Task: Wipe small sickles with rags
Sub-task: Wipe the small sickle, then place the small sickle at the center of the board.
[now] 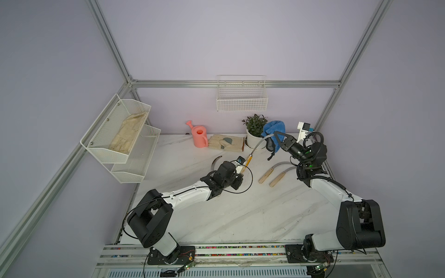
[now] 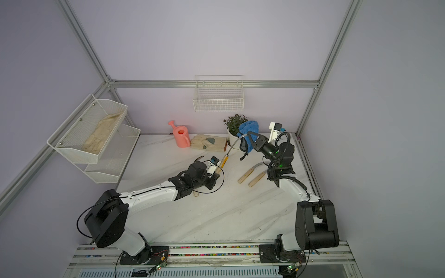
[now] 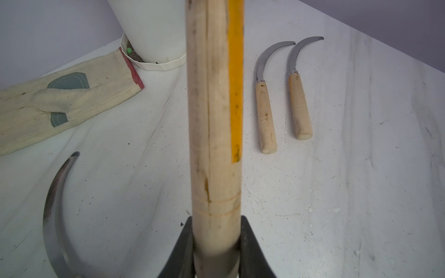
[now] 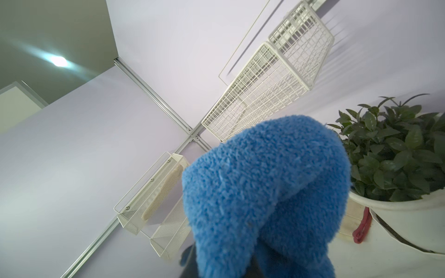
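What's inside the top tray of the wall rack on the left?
A beige glove lies lengthwise in the top tray, filling most of it. Anything beneath the glove is covered and cannot be seen.

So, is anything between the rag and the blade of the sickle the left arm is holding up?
Nothing visible. The left gripper holds the sickle by its handle; its blade curves up to the blue rag in the right gripper, seemingly touching it. The potted plant stands behind, not between.
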Controlling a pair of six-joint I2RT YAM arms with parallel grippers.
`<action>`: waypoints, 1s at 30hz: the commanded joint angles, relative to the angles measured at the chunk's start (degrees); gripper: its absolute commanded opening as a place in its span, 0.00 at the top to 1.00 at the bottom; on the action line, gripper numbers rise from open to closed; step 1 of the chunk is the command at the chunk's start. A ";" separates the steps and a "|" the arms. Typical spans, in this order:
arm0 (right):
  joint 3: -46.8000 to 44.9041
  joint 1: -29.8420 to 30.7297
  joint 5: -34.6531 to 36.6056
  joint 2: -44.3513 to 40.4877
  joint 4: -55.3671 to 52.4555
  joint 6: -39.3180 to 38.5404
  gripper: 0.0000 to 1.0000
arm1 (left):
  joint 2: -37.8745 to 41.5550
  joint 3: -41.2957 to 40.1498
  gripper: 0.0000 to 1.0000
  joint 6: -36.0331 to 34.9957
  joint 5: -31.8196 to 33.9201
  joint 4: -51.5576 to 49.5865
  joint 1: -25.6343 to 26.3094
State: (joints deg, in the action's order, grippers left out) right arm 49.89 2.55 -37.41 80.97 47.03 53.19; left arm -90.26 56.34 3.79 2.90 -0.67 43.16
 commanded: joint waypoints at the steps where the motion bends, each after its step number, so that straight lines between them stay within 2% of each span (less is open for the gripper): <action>1: -1.60 -1.33 -0.91 -4.44 2.11 1.31 1.00 | 0.96 0.96 1.00 -0.02 1.88 0.38 0.06; 6: -4.78 -2.69 0.82 -10.43 0.11 0.81 1.00 | 0.62 1.31 1.00 0.91 3.48 0.08 0.09; 8: -5.95 -2.94 3.47 -13.61 -4.32 -1.36 1.00 | 0.57 1.78 1.00 2.36 3.87 -0.70 0.03; 12: -7.81 -3.03 12.66 -21.59 -18.24 -8.68 1.00 | 1.04 2.15 1.00 10.94 5.26 -4.05 0.07; 14: -9.47 -2.99 15.58 -24.67 -21.65 -9.72 1.00 | 0.90 2.18 1.00 15.90 6.24 -6.87 0.08; 18: -14.16 -2.98 20.06 -29.47 -24.74 -10.00 1.00 | -0.75 0.63 1.00 17.77 5.99 -8.61 0.34; 21: -17.76 -2.99 23.57 -32.16 -25.64 -10.56 1.00 | -4.04 2.38 1.00 17.34 12.13 -12.42 2.32; 24: -20.90 -2.99 26.12 -33.95 -26.28 -11.55 1.00 | -9.76 7.48 1.00 17.41 20.12 -18.50 4.68; 30: -26.34 -2.99 32.01 -35.78 -26.84 -13.95 1.00 | -19.79 17.79 1.00 16.59 22.87 -26.30 6.75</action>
State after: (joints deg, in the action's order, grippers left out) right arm 24.93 -0.27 -10.48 46.57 20.62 41.52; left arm -108.66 67.94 20.18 21.08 -23.09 49.36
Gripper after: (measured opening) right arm 0.130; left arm 0.226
